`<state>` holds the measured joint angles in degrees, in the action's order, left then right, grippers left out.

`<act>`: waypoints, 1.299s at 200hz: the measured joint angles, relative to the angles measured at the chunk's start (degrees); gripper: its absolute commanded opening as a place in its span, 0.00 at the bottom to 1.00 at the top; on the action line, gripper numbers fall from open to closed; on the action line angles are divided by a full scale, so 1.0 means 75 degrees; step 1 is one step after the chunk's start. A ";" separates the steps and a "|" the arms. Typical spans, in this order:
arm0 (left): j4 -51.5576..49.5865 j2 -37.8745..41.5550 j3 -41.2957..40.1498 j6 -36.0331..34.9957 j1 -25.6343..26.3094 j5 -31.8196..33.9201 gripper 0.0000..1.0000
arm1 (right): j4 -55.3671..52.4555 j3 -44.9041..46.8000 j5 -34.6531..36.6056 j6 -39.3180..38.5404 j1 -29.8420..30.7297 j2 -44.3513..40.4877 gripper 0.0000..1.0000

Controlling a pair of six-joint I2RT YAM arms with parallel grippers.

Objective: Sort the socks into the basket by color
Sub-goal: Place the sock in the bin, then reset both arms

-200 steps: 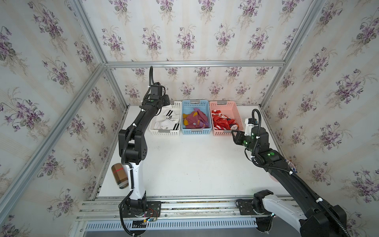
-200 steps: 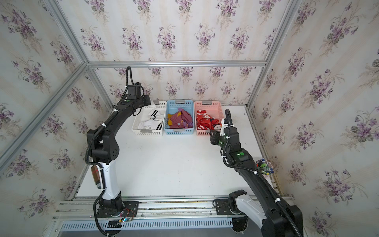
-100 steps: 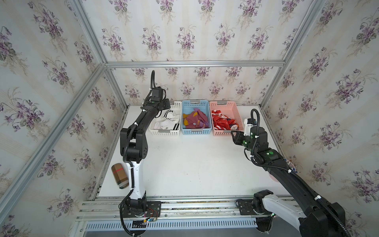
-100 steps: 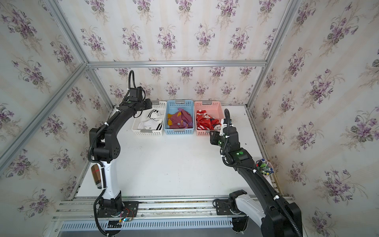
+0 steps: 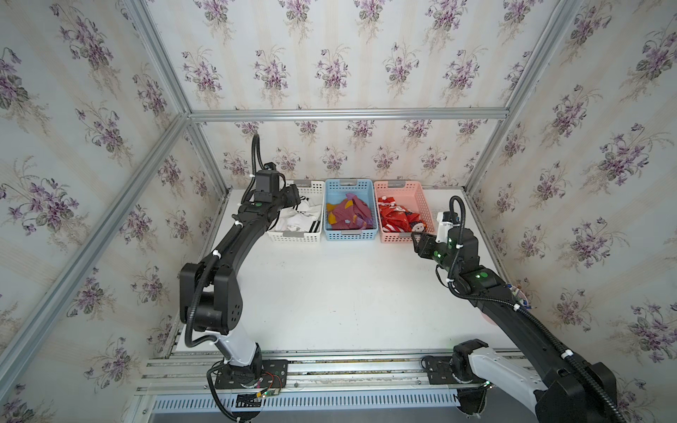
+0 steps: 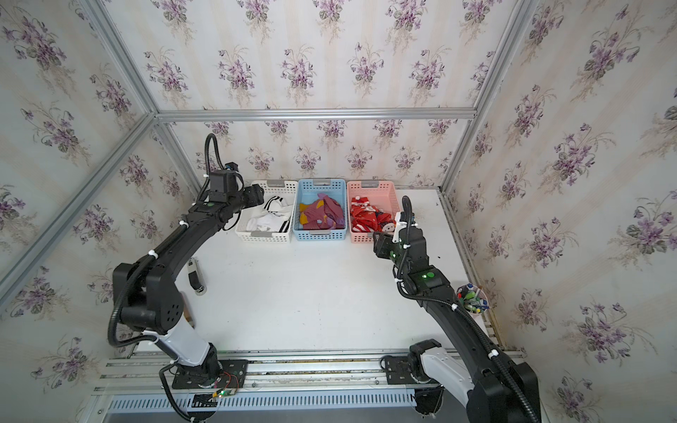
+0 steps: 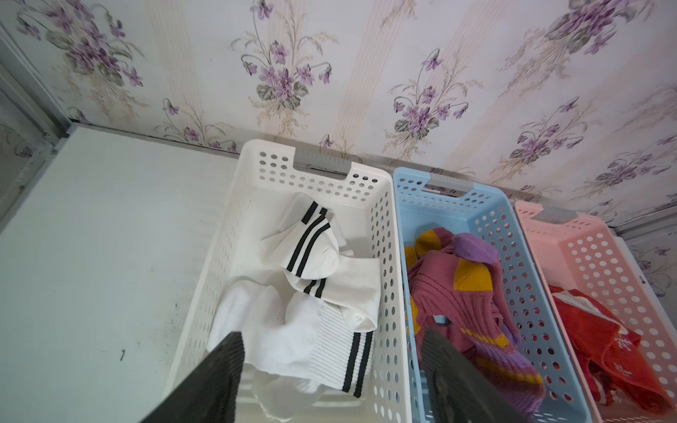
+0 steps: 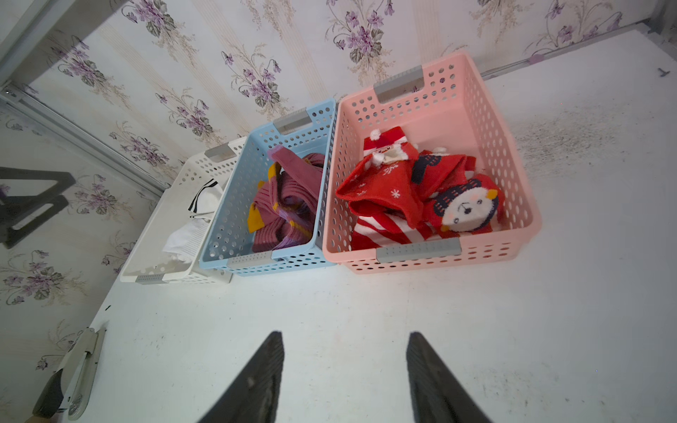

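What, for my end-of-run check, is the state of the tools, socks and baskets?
left tool: open, empty, above the white basket.
right tool: open, empty, over bare table in front of the pink basket.
white striped socks: piled in the white basket.
maroon socks: piled in the blue basket.
red socks: piled in the pink basket.

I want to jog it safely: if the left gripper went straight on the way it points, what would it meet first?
Probably the white socks in the white basket: the open left gripper frames them in its wrist view. Distance is unclear.
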<state>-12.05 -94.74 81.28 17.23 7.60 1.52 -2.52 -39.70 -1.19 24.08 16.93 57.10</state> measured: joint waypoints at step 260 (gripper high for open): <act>-0.1338 0.4004 -0.3585 -0.0224 0.0041 0.1993 1.00 | 0.0938 -0.0787 0.3448 -0.1472 -0.0140 0.1341 1.00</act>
<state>-22.09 -64.71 54.39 15.55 7.90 16.47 4.51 -45.60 24.67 13.04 15.88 67.16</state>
